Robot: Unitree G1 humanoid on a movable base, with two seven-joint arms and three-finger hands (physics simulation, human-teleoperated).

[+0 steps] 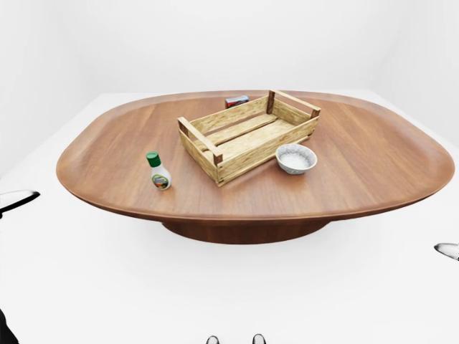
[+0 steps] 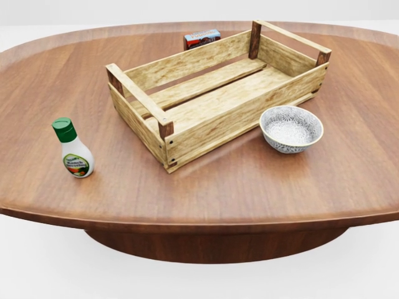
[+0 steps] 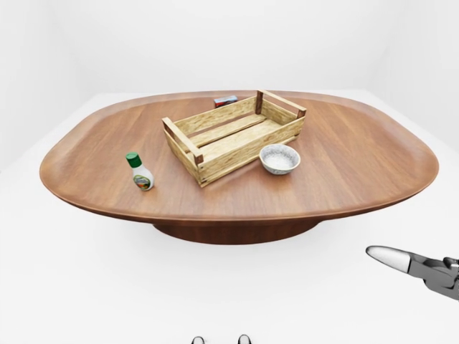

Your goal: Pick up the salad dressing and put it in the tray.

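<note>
1. A plain white room with a white floor, and in the middle of it a big oval wooden table on a dark central pedestal.
2. The salad dressing — a small white bottle with a green cap and a colourful label — stands upright on the table at the left of the head view, well apart from everything else and not far from the near edge.
3. The tray is a slatted wooden crate with darker corner posts, set at an angle near the table's middle; nothing lies inside it that I can see.
4. A patterned grey-and-white bowl sits just beside the tray's long near wall, toward its right end, and looks empty.
5. At the top of the head view, past the tray's far wall, a small blue-and-red box sits on the wood, partly hidden by the tray.
6. The right hand shows only at the lower right edge of both eye views — a silver fingertip pointing left, low beside the table; I cannot tell how its fingers stand.
7. The left hand is only a dark sliver with a pale edge at the left border of the left-eye view, its fingers impossible to judge
</note>
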